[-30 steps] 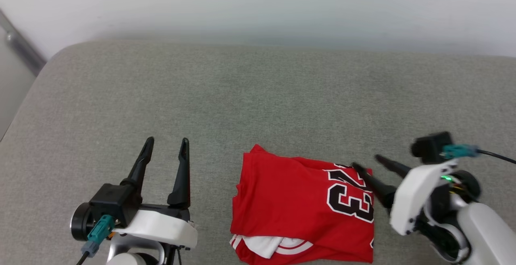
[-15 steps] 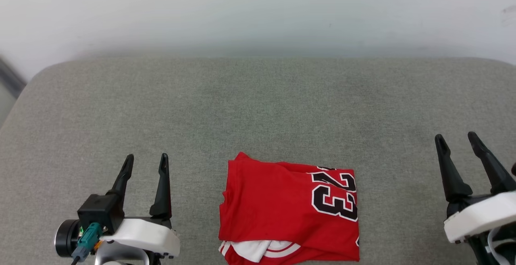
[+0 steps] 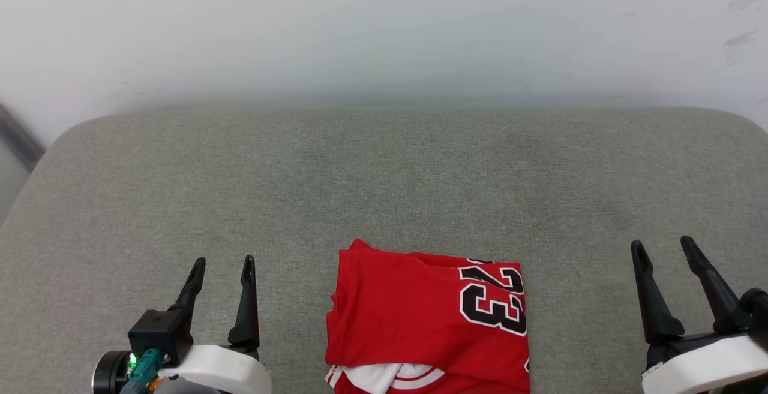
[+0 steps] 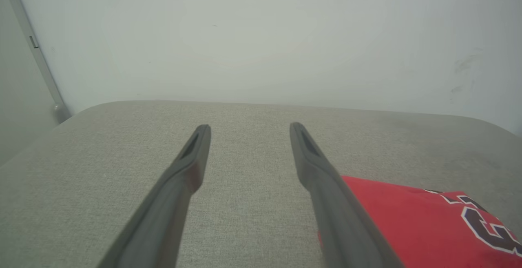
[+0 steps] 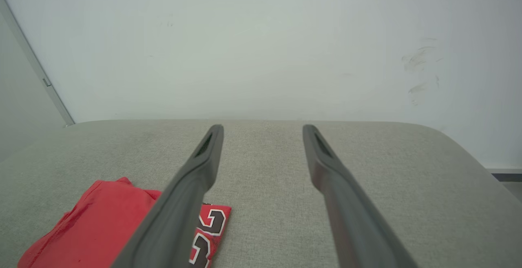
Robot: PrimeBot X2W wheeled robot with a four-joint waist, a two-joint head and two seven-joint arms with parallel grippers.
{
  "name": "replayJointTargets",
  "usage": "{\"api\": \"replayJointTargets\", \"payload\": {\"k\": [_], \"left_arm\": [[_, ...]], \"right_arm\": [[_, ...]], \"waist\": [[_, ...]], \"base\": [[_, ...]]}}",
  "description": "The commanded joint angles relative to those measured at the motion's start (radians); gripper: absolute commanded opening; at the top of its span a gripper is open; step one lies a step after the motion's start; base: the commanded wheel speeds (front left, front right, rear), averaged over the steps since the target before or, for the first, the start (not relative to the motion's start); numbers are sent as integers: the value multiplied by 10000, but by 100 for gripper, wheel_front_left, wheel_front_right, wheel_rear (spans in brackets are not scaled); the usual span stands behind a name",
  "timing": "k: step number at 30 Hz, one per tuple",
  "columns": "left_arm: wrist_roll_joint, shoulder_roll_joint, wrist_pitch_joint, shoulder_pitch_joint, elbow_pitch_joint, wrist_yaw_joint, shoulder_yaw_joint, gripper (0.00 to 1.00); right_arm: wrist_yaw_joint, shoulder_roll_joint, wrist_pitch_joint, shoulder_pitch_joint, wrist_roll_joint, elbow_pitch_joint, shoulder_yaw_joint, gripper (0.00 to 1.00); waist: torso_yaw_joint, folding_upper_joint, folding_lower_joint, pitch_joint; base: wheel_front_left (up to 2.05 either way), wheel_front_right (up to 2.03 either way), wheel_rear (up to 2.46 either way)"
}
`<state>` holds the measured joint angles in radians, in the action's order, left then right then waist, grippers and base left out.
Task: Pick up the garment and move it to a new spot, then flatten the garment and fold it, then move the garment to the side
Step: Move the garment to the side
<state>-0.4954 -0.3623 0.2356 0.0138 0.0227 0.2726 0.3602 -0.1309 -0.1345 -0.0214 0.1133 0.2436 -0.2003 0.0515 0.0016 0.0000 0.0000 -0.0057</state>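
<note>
Grey cushion (image 3: 384, 190), white wall (image 3: 384, 22)

The red short-sleeved T-shirt (image 3: 414, 322) lies folded into a compact, roughly square packet, flat on the grey woven cushion (image 3: 384, 190), near the middle of its front edge. A black number 23 outlined in white runs sideways along the packet's right side. A white sleeve with red stripes peeks out from under the nearest fold. The far edge is slightly rumpled.
</note>
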Motion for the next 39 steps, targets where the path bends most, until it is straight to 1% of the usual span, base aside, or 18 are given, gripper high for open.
{"api": "replayJointTargets", "payload": {"k": [1, 11, 13, 16, 19, 20, 21, 25, 27, 29, 32, 36, 38, 39], "left_arm": [[-56, 67, 74, -68, 63, -49, -26, 100], [-38, 84, 175, 92, 275, -108, -120, 100], [-29, 84, 167, 111, 268, -111, -129, 100], [-3, 93, 205, 160, 212, -82, -184, 100], [6, 108, 235, 213, 161, -21, -263, 100], [24, 134, 243, 299, 104, -37, -307, 100], [38, 143, 249, 322, 85, -43, -315, 100], [96, 213, 258, 411, 14, -67, -328, 100], [140, 272, 270, 481, -28, -75, -324, 100], [180, 339, 281, 576, -72, -90, -339, 100], [216, 459, 287, 692, -58, -141, -317, 100], [259, 599, 299, 877, 22, -219, -299, 100], [311, 639, 303, 951, 51, -251, -305, 100], [347, 661, 306, 976, 94, -293, -307, 100]], "right_arm": [[4, 59, -50, 167, -124, -103, -24, 100], [4, 151, -198, 7, -258, -240, -1, 100], [4, 164, -268, 4, -201, -217, 43, 100], [4, 152, -694, -20, 237, -22, 305, 100], [4, -29, -1511, -144, 924, 289, 917, 100], [4, -253, -2503, -375, 1545, 787, 1881, 100], [4, -345, -2927, -435, 1735, 1085, 2178, 100], [4, -526, -4847, -718, 2685, 2114, 2866, 100], [4, -371, -5858, -844, 3314, 2590, 3056, 100], [4, -138, -6667, -1023, 3958, 2985, 3155, 100], [4, 139, -7386, -1169, 4570, 3526, 3138, 100], [4, 610, -7747, -1508, 5648, 4302, 2811, 100], [7, 727, -7881, -1684, 6438, 4745, 2592, 100], [10, 824, -7901, -1874, 7032, 5162, 2262, 100]], "waist": [[-15, 0, 0, 2], [-23, 0, 0, 59], [-18, 0, 0, 76], [-5, 0, 0, 140], [31, 0, 0, 206], [117, 0, 0, 286], [154, 0, 0, 314], [401, 0, 0, 473], [544, 0, 0, 590], [690, 0, 0, 733], [984, 0, 0, 1003], [1303, 0, 0, 1330], [1404, 0, 0, 1461], [1481, 0, 0, 1522]], "base": [[0, 0, 0], [0, 0, 0], [0, 0, 0], [0, 0, 0], [0, 0, 0], [0, 0, 0], [0, 0, 0], [0, 0, 0], [0, 0, 0], [0, 0, 0], [0, 0, 0], [0, 0, 0], [0, 0, 0], [0, 0, 0]]}}
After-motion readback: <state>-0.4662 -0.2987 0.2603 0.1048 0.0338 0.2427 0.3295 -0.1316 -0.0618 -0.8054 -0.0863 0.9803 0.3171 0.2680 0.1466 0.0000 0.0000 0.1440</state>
